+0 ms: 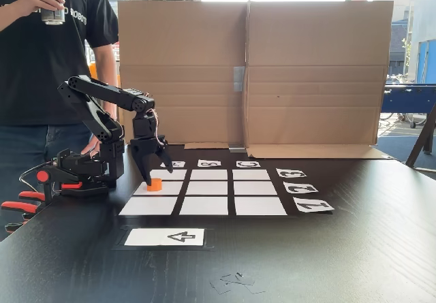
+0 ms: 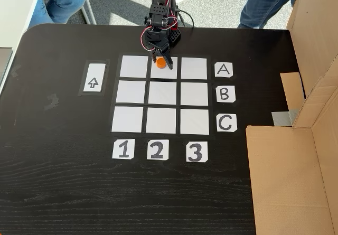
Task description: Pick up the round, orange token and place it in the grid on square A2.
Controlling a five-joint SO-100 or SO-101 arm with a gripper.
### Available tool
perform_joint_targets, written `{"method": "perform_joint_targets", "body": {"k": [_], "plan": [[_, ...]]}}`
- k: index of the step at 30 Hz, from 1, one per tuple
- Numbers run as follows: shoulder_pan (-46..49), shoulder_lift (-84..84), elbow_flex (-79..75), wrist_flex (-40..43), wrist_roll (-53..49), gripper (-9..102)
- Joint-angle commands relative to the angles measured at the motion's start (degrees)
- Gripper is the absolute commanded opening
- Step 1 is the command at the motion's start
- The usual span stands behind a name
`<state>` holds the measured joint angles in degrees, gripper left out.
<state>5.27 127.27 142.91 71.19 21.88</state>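
- A black desk [image 1: 354, 248] is backed by cardboard [image 1: 306, 71].
- The token [image 2: 160, 62] is seen on square A2 [image 2: 169, 72] of the grid [image 2: 162, 123].
- The pincer [image 1: 158, 173] is spread around it.
- A light, rigid, smooth puck is judged; its sides are best gripped.

Token [image 2: 160, 62] sits on square A2 [image 2: 165, 73] of the grid [image 2: 162, 93], directly beneath the gripper [image 2: 164, 60]. In this fixed view, arrow card [image 2: 93, 83] lies left of the grid.

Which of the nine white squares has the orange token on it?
Square A2: the middle cell of the row beside label A, in line with label 2. The token sits at its far edge, under the pincer.
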Motion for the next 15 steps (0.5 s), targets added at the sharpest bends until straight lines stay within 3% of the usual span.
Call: {"method": "perform_joint_targets", "body": {"k": [1,10,15], "plan": [[0.97,1.41,-3.25,-2.64,2.02,37],[2.64,3.96,-6.94,-15.82,13.18,37],[6.24,5.10,-11.78,-18.37,16.88,37]]}}
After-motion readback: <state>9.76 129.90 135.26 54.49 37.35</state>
